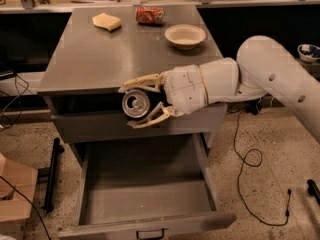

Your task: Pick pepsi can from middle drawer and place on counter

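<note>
The tool point(128, 107) is closed around the pepsi can point(136, 104). One pale finger point(143, 80) curves over the top of the can and the other runs beneath it, so the can sits squarely between them. The can is tipped on its side, its silver lid and pull tab facing the camera. The white arm point(270, 74) reaches in from the right of the tool.

Tool and can hang in front of the cabinet, a little above the height of the tabletop point(95, 59). The grey tabletop stretches away behind the tool. Below the tool, well apart from it, the middle drawer point(150, 225) stands pulled out, its flat floor bare and a small dark handle on its low front panel.

On the tabletop, far behind the tool, a red soda can point(150, 15) lies on its side. A pale bowl point(185, 35) sits behind the tool and slightly to the right, and a yellow sponge-like block point(106, 21) lies behind it and to the left.
</note>
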`<state>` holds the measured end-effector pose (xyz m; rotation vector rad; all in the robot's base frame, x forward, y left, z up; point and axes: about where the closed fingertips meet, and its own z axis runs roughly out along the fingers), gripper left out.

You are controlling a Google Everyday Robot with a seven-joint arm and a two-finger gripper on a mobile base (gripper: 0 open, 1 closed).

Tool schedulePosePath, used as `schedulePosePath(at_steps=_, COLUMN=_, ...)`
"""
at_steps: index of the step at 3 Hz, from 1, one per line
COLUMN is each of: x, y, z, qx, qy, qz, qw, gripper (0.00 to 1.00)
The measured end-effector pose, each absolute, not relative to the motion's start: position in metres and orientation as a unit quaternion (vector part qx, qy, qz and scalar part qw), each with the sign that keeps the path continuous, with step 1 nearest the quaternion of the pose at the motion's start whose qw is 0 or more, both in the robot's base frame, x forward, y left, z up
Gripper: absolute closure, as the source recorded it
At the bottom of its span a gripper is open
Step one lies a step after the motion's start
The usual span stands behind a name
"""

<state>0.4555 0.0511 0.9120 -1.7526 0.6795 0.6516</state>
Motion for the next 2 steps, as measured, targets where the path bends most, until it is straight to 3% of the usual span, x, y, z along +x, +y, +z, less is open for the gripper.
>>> schedulePosePath(at_steps=2, x=0.568, y=0.041, z=0.935, qx=-0.754, qy=0.279, qz=0.206, qw=0.558, gripper=1.00)
